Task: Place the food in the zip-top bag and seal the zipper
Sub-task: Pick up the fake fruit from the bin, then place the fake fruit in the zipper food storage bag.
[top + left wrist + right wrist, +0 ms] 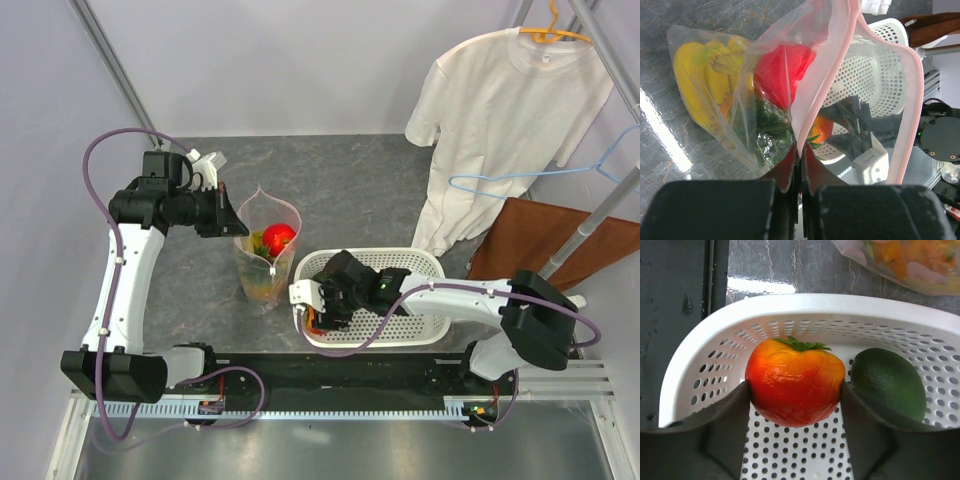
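The white perforated basket (425, 262) sits on the grey worktop (370, 180) in front of the right arm. The right hand (794, 390) is down inside the basket's left end. Its two fingers (725, 415) press against either side of the red-orange fruit (790, 372), which sits on the basket floor. Just to the right of that fruit in the basket lies the dark green avocado (887, 382), close beside the far finger.

Just beside the basket's left end stands the zip-top bag (262, 268), upright with its mouth gaping. The left hand (800, 156) is pressed together on the bag's rim on the side away from the basket, pinching the plastic and holding the bag up. The zipper (914, 95), a pinkish strip, loops open around the mouth.

Through the clear plastic I can see the yellow banana bunch (697, 82) against the side farthest from the basket. The red apple (782, 70) rides on top, and the pineapple (762, 135) shows orange and leafy green underneath.
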Motion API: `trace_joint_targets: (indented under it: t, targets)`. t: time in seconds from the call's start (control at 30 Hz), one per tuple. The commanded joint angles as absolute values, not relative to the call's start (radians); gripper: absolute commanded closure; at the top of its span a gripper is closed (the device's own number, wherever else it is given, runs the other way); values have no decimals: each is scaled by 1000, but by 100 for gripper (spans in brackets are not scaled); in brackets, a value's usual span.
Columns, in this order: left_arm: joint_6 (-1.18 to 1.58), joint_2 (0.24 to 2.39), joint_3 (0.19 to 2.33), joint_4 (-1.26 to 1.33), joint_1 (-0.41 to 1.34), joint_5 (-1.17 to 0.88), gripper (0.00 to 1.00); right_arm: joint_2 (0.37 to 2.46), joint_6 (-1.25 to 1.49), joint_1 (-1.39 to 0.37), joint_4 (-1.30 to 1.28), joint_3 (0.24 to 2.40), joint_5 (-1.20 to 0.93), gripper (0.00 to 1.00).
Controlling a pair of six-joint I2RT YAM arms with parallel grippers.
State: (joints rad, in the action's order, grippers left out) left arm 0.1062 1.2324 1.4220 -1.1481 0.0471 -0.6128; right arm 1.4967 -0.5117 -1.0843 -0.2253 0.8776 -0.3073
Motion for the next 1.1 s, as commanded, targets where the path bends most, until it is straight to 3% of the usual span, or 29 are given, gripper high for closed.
trace_joint_targets:
  t: [0.0,0.2,0.37,0.5,0.8,1.07]
  targets:
    - [104,1210,1414,-1120,46,-634,98,1424,-468,-1088,-262,879,-292,42]
    - [117,1209,1413,-1115,46,-637,98,1266,-439,-1085,-396,939,-230,52]
    - [120,1209,1413,-1112,46,-638,98,1160,-410,-1074,-518,1041,-189,53]
    - [120,1213,1414,-1114,46,-635,98,1146,-367,-1066,-572,1248,-163,53]
    - [120,1221,1413,-1109,46,-640,98,1411,-253,-1066,-647,1898,-222,54]
    - [130,1206,1427,-1111,46,-649,98,1620,-319,-1066,-614,1963,-146,55]
